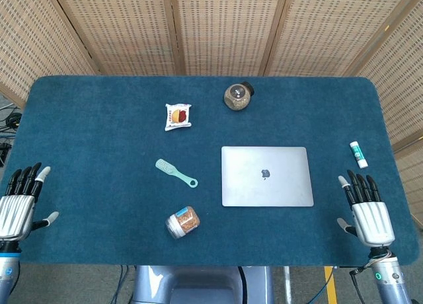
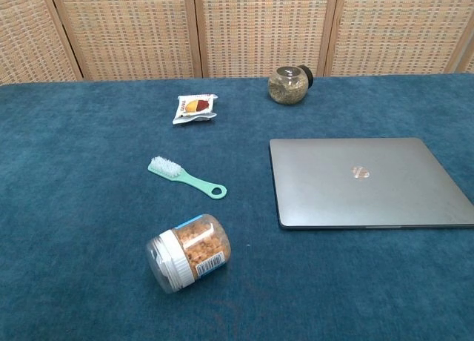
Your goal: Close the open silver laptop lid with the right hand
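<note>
The silver laptop lies flat on the blue table with its lid down and the logo facing up. My right hand hovers at the table's front right corner, well right of the laptop, fingers spread and holding nothing. At the front left edge my left hand is likewise spread and empty. Neither hand shows in the chest view.
A mint brush, a tipped jar of orange bits, a snack packet and a round glass jar lie left of and behind the laptop. A white tube lies near the right edge. Wicker screens stand behind.
</note>
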